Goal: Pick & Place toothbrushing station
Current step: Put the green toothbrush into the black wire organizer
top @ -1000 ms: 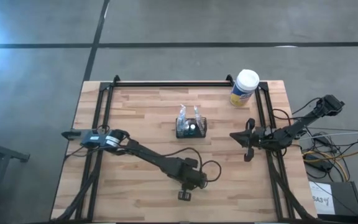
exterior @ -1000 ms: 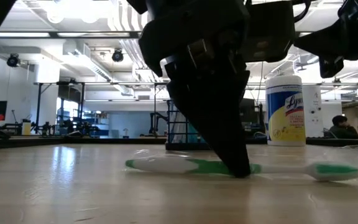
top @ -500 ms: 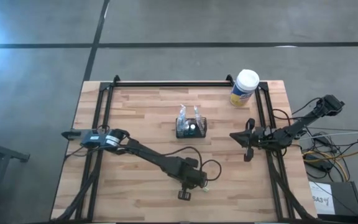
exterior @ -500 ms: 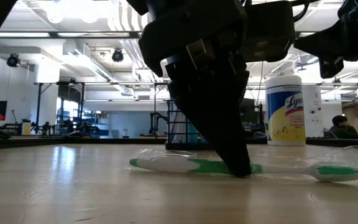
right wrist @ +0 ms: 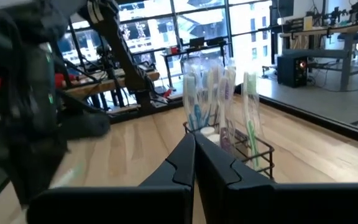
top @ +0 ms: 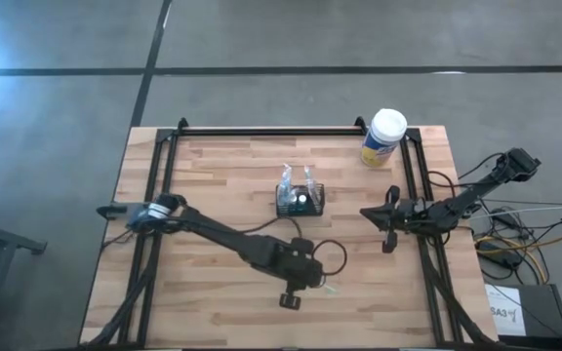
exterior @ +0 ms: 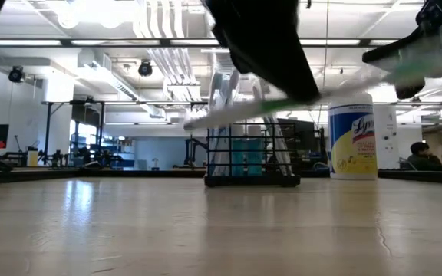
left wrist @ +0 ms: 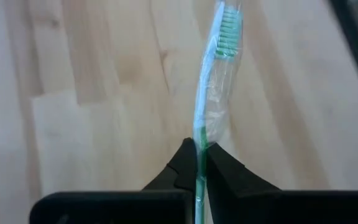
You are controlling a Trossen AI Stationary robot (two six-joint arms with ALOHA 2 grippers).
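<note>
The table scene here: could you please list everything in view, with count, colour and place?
toothbrush: one, green and white in clear wrap, held off the table in the left claw, near the front middle.
toothbrushing station: one, black wire holder, table centre, with several wrapped toothbrushes standing in it.
wipes canister: one, yellow label with white cap, upright at the back right of the table.
table: one, light wood planks with a black frame.
cables: a bundle, dark and yellow, on the floor right of the table.
person: one, far off in the room at the right in the low view.
left claw: one, dark, shut on the toothbrush.
right claw: one, dark, shut and empty, at the right table edge, facing the station.
</note>
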